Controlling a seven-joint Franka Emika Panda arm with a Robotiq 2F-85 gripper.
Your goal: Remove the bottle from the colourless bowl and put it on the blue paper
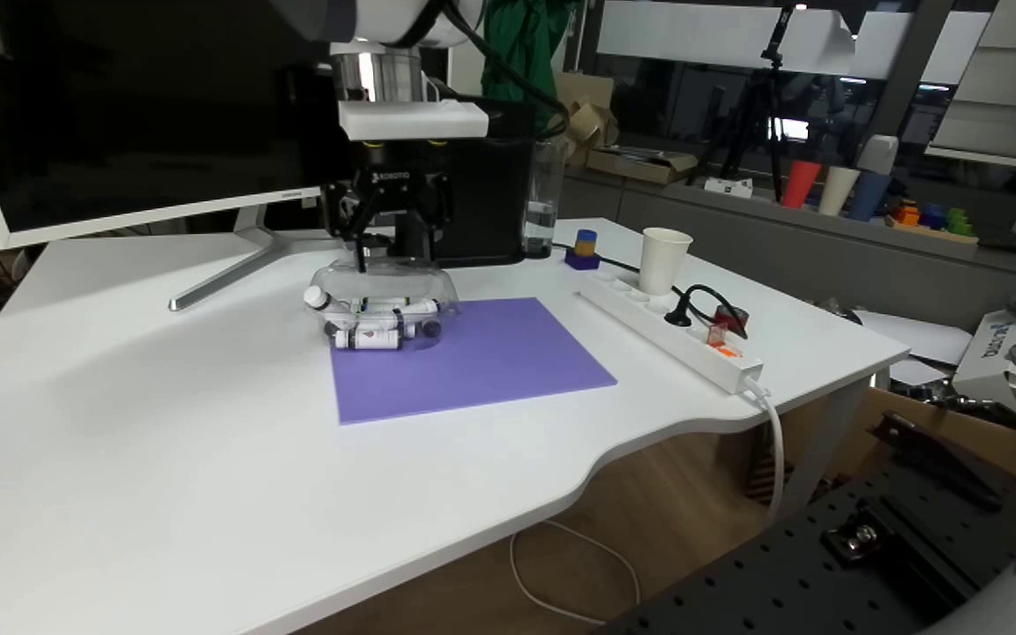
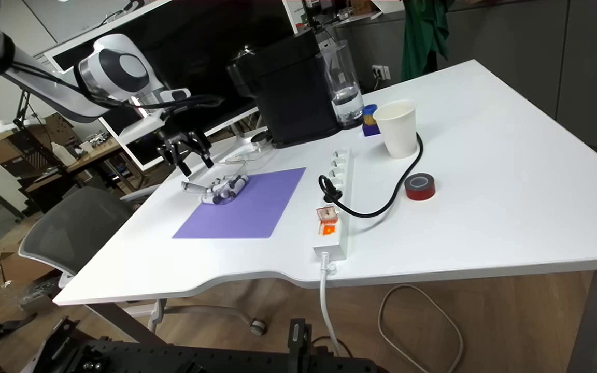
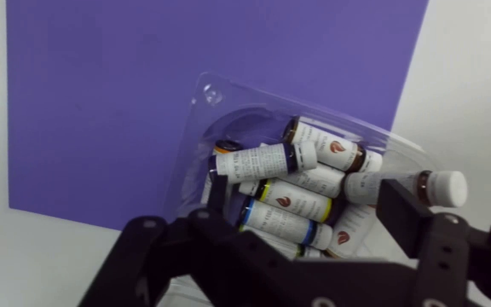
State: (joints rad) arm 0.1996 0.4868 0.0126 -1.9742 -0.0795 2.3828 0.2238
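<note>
The colourless bowl [image 1: 398, 278] is clear and holds several small white-labelled bottles [image 1: 371, 339]. It overlaps the far edge of the blue paper [image 1: 473, 375], a flat purple-blue sheet. The bowl also shows in an exterior view [image 2: 245, 167] and the wrist view [image 3: 205, 98]. There, a bottle [image 3: 252, 163] lies across others, one with blue bands [image 3: 280, 222] lies near the middle, and one [image 3: 399, 187] sticks out over the rim. Which bottle is meant, I cannot tell. My gripper [image 3: 309, 200] is open and empty above the bowl, pointing down; it shows in both exterior views [image 1: 395, 251] [image 2: 198, 167].
A white power strip [image 1: 658, 326] with a black plug lies beside the paper, near a white cup [image 1: 662, 260]. Behind the bowl stand a monitor [image 1: 138, 115], its metal foot [image 1: 226, 280], and a black machine [image 2: 293, 93] with a clear tank. Red tape [image 2: 420, 187] lies farther along.
</note>
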